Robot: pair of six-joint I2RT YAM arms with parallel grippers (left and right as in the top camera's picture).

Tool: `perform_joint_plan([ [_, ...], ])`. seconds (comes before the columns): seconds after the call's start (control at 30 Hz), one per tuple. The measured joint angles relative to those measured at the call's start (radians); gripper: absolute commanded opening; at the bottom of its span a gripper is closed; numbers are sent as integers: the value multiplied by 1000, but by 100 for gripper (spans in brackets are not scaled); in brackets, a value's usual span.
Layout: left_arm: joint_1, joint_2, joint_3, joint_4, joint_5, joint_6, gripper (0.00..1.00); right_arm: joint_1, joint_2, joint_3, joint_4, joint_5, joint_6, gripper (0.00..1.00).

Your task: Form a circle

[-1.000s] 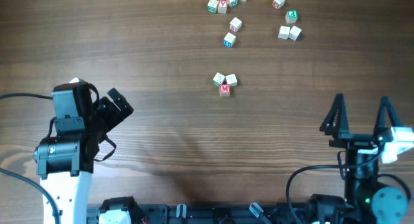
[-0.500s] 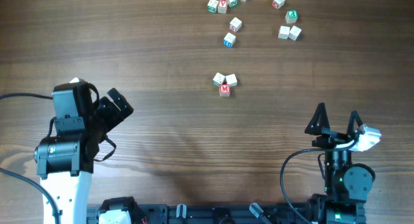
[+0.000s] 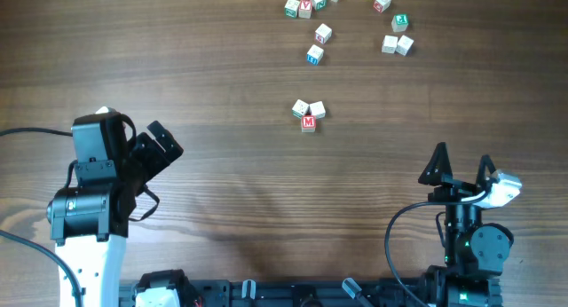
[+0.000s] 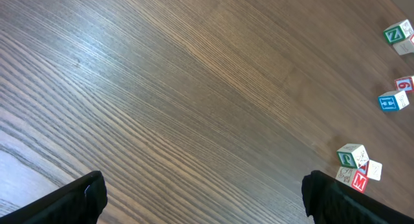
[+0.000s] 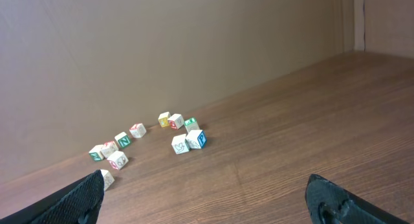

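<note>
Shifted left along the table's (image 3: 222, 76) near edge, right gripper (image 3: 461, 162) gapes empty, left gripper (image 3: 165, 144) too. Circle (image 3: 308, 113) is just three touching cubes; scattered cubes (image 3: 320, 32) wait at the far edge.

1. Overhead: high up, looking straight down on the whole table (image 3: 222, 67).
2. Left wrist: close, angled down at the wood; shares the tight group of cubes (image 4: 358, 167) with overhead.
3. Right wrist: low, looking almost level across to the wall (image 5: 162, 43); shares the scattered cubes (image 5: 149, 140) with overhead.
</note>
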Motion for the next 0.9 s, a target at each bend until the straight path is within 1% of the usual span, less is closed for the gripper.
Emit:
perform_joint_plan([
  [0.3,-1,-18,0,1,-10,0,100,0,0,0,0,0,0,100],
  [0.37,-16,-64,-13,22,-39,0,100,0,0,0,0,0,0,100],
  [0.47,-58,-192,-100,104,-72,1,100,0,0,0,0,0,0,100],
  [0.53,-74,-278,-194,180,-80,5,100,0,-1,0,0,0,0,100],
  [0.63,-103,-478,-431,367,-69,44,100,0,-2,0,1,0,0,100],
  [0.7,-116,-598,-565,461,-48,74,100,0,-2,0,0,0,0,100],
  [0.8,-120,-736,-710,638,-30,116,100,0,-2,0,0,0,0,100],
  [0.87,-130,-802,-797,789,-24,143,100,0,-2,0,1,0,0,100],
  [0.9,-136,-822,-828,831,-23,150,100,0,-2,0,0,0,0,100],
])
